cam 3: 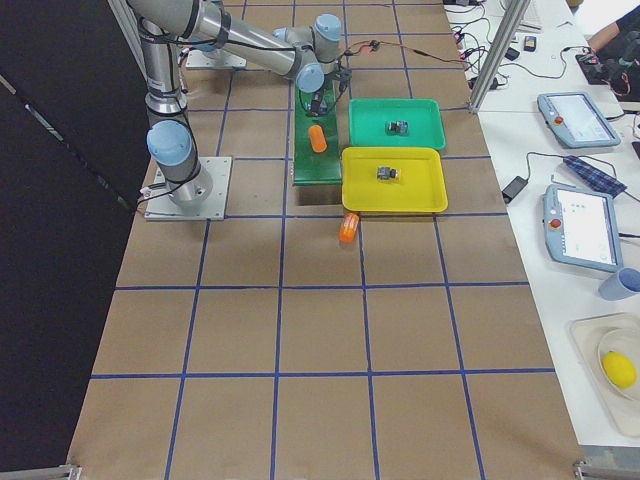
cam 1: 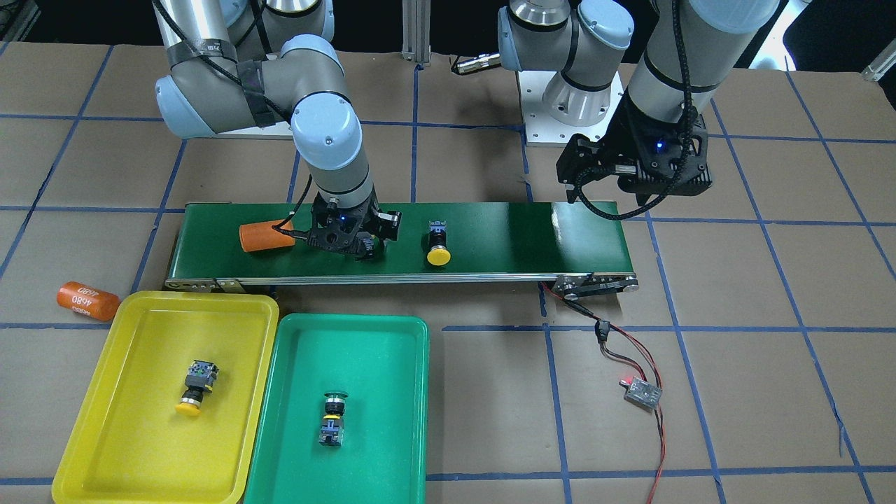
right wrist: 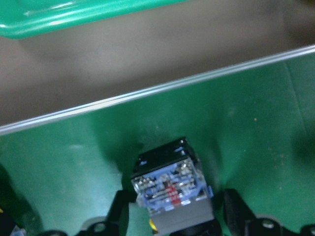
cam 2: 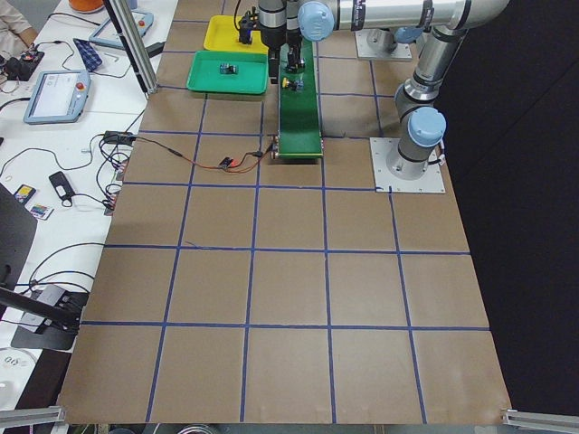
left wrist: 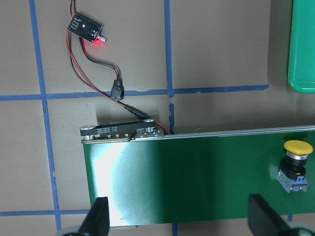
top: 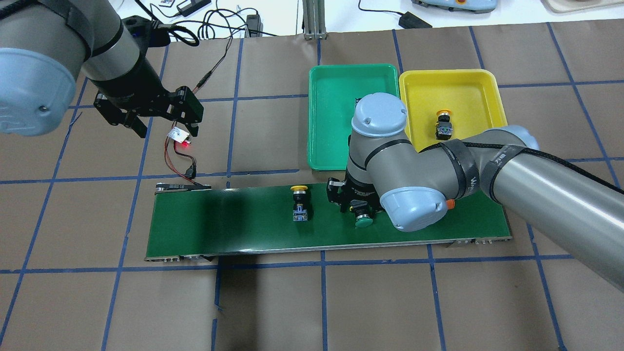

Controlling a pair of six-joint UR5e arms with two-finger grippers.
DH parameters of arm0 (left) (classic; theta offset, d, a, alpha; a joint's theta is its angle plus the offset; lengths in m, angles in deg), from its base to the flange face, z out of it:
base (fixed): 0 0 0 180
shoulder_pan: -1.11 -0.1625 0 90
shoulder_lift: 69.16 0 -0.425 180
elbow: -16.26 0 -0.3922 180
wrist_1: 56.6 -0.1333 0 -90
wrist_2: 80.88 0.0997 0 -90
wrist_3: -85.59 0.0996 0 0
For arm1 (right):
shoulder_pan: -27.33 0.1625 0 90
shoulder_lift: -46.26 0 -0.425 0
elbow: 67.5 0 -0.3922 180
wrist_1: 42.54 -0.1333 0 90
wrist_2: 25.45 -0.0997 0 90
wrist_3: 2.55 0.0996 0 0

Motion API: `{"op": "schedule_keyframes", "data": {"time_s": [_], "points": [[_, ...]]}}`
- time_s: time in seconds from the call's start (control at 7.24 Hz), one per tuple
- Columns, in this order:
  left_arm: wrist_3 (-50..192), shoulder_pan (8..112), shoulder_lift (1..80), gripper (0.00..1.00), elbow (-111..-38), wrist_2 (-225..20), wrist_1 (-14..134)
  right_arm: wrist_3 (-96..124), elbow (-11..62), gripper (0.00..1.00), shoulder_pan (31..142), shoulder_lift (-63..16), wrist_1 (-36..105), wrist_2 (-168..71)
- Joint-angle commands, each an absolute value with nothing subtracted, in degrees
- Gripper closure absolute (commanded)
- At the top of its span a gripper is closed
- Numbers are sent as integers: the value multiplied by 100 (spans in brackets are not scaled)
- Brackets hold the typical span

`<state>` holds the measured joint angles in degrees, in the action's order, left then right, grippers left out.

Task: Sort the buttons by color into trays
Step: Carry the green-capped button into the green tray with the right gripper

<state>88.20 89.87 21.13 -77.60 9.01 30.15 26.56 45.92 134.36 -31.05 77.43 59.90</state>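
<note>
My right gripper [right wrist: 178, 216] is down on the dark-green conveyor belt [cam 1: 504, 238], closing on a green-capped button [right wrist: 172, 189], with a finger on each side of its switch body. The green cap [top: 363, 223] pokes out below the wrist. A yellow-capped button [cam 1: 437, 245] lies loose on the belt to the side. The yellow tray [cam 1: 91, 420] holds one yellow button [cam 1: 194, 388]. Beside it, the green tray [cam 1: 392, 420] holds one green button [cam 1: 334, 416]. My left gripper [left wrist: 179, 216] hangs open and empty above the belt's other end.
One orange cylinder [cam 1: 266, 236] lies on the belt right beside my right gripper, another [cam 1: 87, 299] on the table by the yellow tray's corner. A small controller board [cam 1: 642, 394] with red and black wires sits off the belt's end.
</note>
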Motion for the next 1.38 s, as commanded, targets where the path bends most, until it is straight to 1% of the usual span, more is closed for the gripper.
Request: {"op": "schedule_keyframes", "data": {"time_s": [0.0, 0.14, 0.28, 0.41, 0.69, 0.83, 0.97, 1.11, 1.24], "points": [[8840, 8987, 2110, 0, -7743, 894, 3006, 2566, 4422, 100, 13421, -3144, 7567, 6199], [8831, 8987, 2119, 0, -7717, 877, 3015, 2418, 4125, 100, 13290, -3144, 7602, 6226], [8831, 8987, 2110, 0, -7708, 859, 3015, 2130, 3617, 100, 13063, -3083, 7585, 6375], [8831, 8979, 2101, 0, -7655, 859, 3015, 2040, 3064, 100, 12704, -2847, 7611, 6298], [8814, 8979, 2101, 0, -7594, 850, 3024, 1785, 2184, 100, 12455, -1779, 7934, 6314], [8805, 8979, 2093, 0, -7515, 867, 3041, 1862, 1927, 82, 12454, -1294, 8311, 6306], [8796, 8979, 2119, 0, -7392, 868, 3172, 1881, 1881, 15, 12472, -1046, 8619, 6288], [8796, 9031, 2102, 0, -7383, 833, 3243, 1872, 1942, 0, 12472, -1096, 8631, 6323], [8805, 9057, 2119, 0, -7374, 850, 3270, 1872, 1994, 0, 12489, -1253, 8474, 6358]]}}
